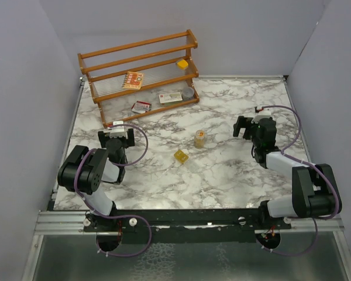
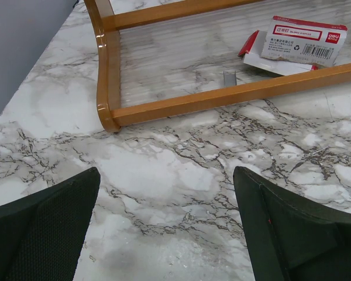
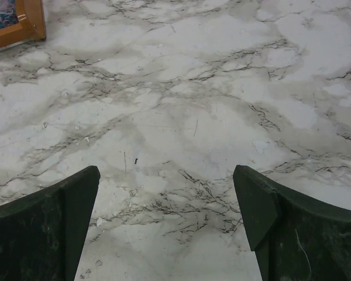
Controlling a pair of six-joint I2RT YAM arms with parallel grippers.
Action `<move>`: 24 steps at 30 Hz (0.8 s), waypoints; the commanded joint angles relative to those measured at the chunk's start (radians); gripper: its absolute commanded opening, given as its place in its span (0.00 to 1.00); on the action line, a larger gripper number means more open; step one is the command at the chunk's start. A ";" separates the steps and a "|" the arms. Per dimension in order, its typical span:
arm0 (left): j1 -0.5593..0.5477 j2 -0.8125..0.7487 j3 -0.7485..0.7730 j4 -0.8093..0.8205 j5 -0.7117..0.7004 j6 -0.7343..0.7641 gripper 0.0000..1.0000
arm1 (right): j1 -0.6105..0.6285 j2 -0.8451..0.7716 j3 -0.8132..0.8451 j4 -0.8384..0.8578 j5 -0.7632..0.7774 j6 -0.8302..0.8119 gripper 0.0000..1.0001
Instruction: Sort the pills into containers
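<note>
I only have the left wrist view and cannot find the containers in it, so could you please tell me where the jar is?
Observer: The round amber jar stands upright on the marble table between the two arms, off to the right of the left gripper, outside your frame.
Operator: Thank you. And where is the other container, please?
Observer: The squarish yellow box sits on the marble close to the jar but apart from it, slightly nearer the arm bases and to its left.
</note>
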 commanded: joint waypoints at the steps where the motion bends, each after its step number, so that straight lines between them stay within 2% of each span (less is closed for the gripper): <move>1: 0.005 -0.017 -0.001 0.006 -0.019 -0.012 0.99 | 0.003 -0.008 -0.002 0.008 0.024 0.006 1.00; 11: 0.005 -0.018 -0.001 0.006 -0.019 -0.011 0.99 | 0.003 0.005 0.015 0.000 0.064 0.044 1.00; 24: 0.005 -0.021 -0.008 0.011 -0.029 -0.014 0.99 | 0.003 -0.089 -0.070 0.084 -0.083 0.032 1.00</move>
